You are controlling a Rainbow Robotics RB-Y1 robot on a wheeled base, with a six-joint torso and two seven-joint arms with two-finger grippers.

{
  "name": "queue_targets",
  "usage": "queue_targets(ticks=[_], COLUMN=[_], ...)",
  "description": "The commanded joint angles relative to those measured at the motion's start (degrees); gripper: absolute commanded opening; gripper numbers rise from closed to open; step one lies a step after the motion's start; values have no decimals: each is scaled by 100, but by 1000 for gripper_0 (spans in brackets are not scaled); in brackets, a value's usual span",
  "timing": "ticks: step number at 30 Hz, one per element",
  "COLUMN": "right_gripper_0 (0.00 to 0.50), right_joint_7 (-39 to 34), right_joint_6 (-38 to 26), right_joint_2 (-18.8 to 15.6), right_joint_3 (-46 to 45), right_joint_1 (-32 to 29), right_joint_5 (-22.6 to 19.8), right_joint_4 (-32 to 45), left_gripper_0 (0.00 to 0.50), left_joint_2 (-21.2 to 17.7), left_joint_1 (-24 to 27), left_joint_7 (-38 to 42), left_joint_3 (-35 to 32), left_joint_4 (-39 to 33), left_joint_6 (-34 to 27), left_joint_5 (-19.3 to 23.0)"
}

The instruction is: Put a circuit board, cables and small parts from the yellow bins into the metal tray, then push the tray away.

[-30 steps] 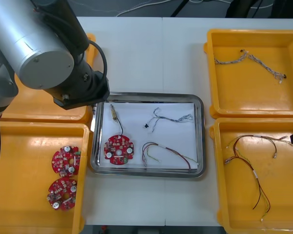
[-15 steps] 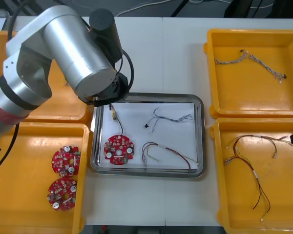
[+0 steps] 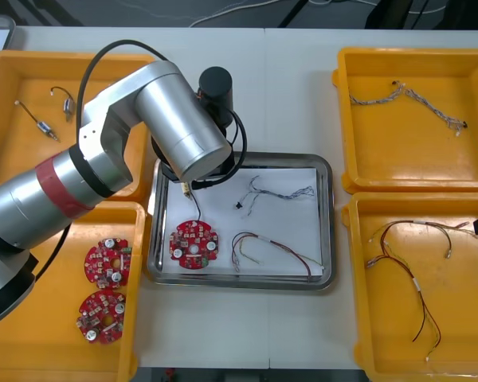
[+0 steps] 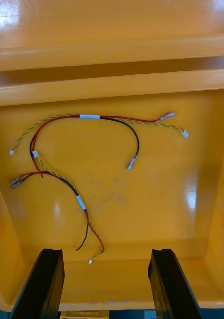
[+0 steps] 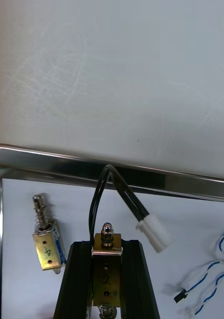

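Since half a second ago the left arm has swung farther right, uncovering the left far yellow bin (image 3: 16, 79) and reaching over the far-left corner of the metal tray (image 3: 325, 231). Left gripper (image 5: 107, 294): black fingers (image 5: 74, 279) clenched on a small metal part (image 5: 106, 261), brass-coloured and marked 2, whose black lead (image 5: 99, 194) loops up to a white plug (image 5: 154, 233). It hangs just inside the tray's far rim, over the white liner. A second small metal part (image 5: 46, 246) lies on the liner just beside the fingers. Also in the tray: round red circuit board (image 3: 193, 244), twisted blue and white cable (image 3: 280, 193), red and yellow cable (image 3: 271, 251). Right gripper (image 4: 109, 286): fingers spread apart with nothing between them, parked over the right near bin (image 4: 181, 209), where loose red and yellow cables (image 4: 82, 164) lie.
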State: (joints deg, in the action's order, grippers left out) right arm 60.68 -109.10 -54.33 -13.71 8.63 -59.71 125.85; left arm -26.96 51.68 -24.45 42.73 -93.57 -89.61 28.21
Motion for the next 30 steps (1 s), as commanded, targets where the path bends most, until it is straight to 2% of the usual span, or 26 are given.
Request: queue_targets(ticks=[1,14,23,24,25,26,27,29,30], right_gripper_0=[500,500,500,500,500,500,500,500,500], right_joint_7=[128,128,128,128,128,128,128,128,128], right_joint_6=[38,38,38,38,38,38,38,38,38], right_joint_2=[-157,-157,-157,-157,-157,-157,-157,-157,-157], right_joint_3=[-176,-176,-176,-176,-176,-176,-176,-176,-176], right_joint_1=[-72,-72,-72,-72,-72,-72,-72,-72,-72], right_joint_5=[47,47,47,47,47,47,47,47,47], right_joint_4=[151,151,151,151,151,151,151,151,151], left_gripper_0=[0,0,1,50,130,238,275,386,398], left_joint_2=[341,385,376,376,376,376,367,367,358], left_joint_1=[290,-97,-159,-159,-159,-159,-159,-150,-150], left_joint_7=[398,398,406,415,415,415,415,415,424], left_joint_3=[192,421,412,421,421,421,412,421,412], left_joint_4=[155,190,190,190,190,190,181,181,181], left_joint_6=[84,93,93,84,93,84,84,84,84], left_joint_5=[-184,-562,-597,-597,-597,-606,-606,-606,-606])
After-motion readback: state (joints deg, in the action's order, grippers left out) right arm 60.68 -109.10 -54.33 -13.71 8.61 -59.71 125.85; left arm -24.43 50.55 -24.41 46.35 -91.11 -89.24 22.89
